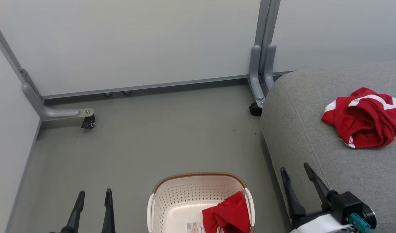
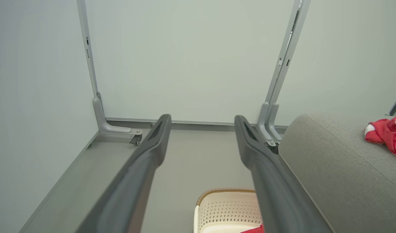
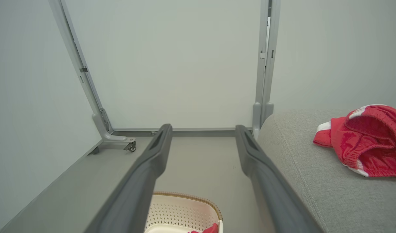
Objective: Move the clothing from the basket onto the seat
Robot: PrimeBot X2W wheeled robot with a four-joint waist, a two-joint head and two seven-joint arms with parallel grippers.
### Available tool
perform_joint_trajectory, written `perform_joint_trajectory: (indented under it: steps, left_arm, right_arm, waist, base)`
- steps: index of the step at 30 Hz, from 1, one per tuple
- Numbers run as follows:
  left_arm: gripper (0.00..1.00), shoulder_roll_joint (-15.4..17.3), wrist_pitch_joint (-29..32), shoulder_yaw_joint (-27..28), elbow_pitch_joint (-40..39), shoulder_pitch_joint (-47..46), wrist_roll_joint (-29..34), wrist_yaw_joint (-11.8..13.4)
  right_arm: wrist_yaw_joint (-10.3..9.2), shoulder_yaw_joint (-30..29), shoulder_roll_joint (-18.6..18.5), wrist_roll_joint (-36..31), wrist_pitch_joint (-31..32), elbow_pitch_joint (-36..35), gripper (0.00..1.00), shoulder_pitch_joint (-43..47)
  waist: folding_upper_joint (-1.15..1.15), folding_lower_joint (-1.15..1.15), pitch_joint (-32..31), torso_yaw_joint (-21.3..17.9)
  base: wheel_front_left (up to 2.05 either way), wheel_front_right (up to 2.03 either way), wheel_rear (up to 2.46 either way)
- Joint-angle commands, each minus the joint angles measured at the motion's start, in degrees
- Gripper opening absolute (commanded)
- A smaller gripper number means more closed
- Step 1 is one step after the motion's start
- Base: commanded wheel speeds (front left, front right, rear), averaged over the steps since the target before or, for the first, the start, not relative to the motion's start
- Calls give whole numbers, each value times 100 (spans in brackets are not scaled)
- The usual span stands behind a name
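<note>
Standing wide apart and holding nothing, the left jaws hang over the grey floor [image 1: 146, 142], their fingers [image 1: 75, 210] just left of the basket [image 1: 191, 191]. One red garment [image 1: 228, 215] lies in the basket's right corner, between the two sets of jaws. The right jaws, equally spread and empty, hover at the seat's left edge. The other red garment [image 1: 363, 118] rests crumpled on the seat, beyond them to the right.
</note>
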Motion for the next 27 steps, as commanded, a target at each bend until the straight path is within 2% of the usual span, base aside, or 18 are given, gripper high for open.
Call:
perform_joint_trajectory:
  steps: [1, 8, 27]
  left_arm:
    - [100, -3, -1, -32, -27, 151, 103, -28]
    - [100, -18, -1, -192, -163, 390, 167, -46]
    - [100, -19, -1, -230, -25, 233, 72, -56]
  right_arm:
    - [-10, -65, -16, 49, -17, -95, 100, 176]
    - [-10, -136, -17, 116, -17, -271, 100, 580]
    - [-10, -209, -17, 63, -17, -307, 100, 474]
  waist:
    - [0, 1, -79, -45]
    - [0, 1, -162, -135]
    - [0, 1, -67, -216]
  base:
    - [0, 0, 0]
    - [0, 0, 0]
    - [0, 0, 0]
